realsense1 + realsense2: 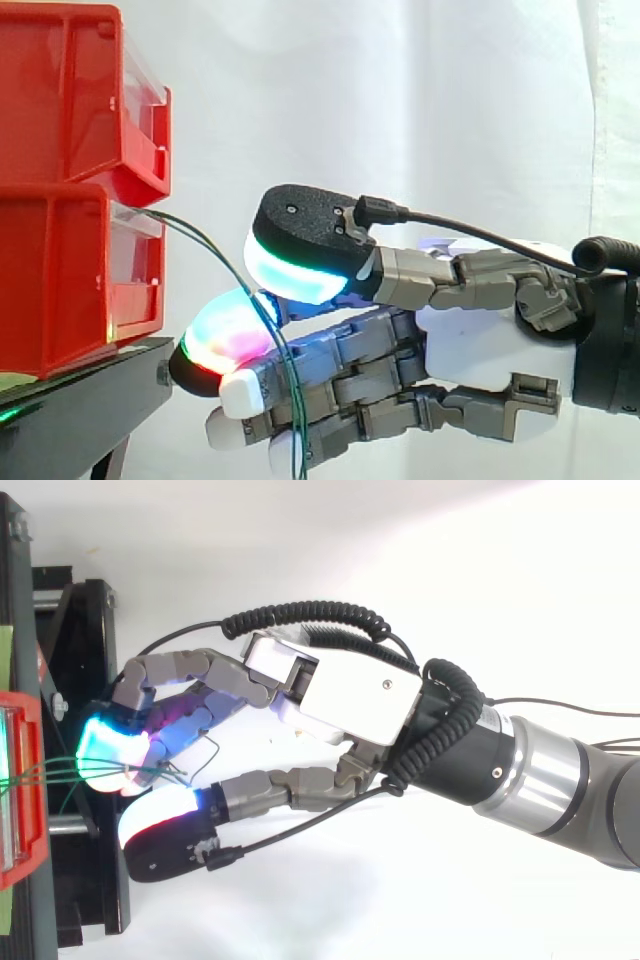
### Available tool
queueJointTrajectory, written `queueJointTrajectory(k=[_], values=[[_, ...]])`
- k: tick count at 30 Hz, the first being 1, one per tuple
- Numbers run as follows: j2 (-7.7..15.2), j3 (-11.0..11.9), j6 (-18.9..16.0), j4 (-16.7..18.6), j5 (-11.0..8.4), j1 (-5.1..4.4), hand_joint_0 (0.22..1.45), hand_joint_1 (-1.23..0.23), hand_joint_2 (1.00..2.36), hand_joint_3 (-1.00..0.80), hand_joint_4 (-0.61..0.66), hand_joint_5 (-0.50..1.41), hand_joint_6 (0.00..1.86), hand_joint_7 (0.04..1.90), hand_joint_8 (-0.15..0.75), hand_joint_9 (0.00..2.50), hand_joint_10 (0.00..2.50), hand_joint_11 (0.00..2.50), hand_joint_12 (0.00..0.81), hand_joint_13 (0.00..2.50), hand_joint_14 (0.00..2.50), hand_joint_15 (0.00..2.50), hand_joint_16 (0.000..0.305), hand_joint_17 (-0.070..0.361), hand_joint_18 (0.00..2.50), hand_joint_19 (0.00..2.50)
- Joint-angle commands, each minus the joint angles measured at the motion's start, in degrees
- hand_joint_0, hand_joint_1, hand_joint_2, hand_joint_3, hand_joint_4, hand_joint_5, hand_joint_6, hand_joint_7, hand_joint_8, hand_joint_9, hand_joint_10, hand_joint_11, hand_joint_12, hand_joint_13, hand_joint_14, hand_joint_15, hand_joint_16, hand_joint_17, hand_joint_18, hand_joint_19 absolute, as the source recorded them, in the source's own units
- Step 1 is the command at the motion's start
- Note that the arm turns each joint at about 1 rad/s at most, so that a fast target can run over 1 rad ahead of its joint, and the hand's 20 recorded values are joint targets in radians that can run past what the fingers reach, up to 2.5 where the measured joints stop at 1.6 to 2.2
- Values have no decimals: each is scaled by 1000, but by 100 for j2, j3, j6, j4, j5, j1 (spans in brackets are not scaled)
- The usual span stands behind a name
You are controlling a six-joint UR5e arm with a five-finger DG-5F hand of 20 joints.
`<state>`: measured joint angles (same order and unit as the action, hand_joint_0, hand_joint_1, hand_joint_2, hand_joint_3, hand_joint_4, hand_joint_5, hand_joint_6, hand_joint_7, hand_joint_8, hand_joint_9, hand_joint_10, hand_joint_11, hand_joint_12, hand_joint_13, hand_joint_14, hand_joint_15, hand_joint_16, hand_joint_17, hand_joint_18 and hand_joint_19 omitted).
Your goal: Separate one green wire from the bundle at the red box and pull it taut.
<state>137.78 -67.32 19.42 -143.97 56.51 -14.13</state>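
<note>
A few thin green wires [205,240] leave the front of the lower red box [60,280] and arc down to the right. They pass between the thumb's cyan-green pad [295,270] and a finger's red-magenta pad [225,340], then hang down past the other fingers. My hand [480,340] reaches in level from the right, its fingers curled toward the box. From above, the wires [60,772] run from the red box [30,865] into the pinch of the hand [345,695]. More than one wire lies in the pinch.
A second red bin [70,90] sits on top of the lower one. Both rest on a black stand [90,390] whose edge lies just left of the fingertips. A white curtain hangs behind.
</note>
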Motion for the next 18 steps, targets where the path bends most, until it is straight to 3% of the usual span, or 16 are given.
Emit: queueJointTrajectory(k=[1,6,12,18], values=[[-5,0,-8,-26,0,-2,612,-650,1011,-365,170,-125,762,1007,254,956,10,312,301,760,12,297,47,106,651,584],[-5,9,-34,-26,18,-11,588,-613,1005,-428,168,-137,839,975,263,995,13,339,302,769,12,299,48,107,657,592],[-5,105,-219,-298,26,-2,596,-542,1012,-340,149,-139,852,1020,265,988,12,357,308,773,13,308,48,109,668,591],[-102,158,-351,-597,26,-11,596,-634,1014,-233,169,-158,900,953,277,968,15,445,320,777,13,327,51,115,683,592]])
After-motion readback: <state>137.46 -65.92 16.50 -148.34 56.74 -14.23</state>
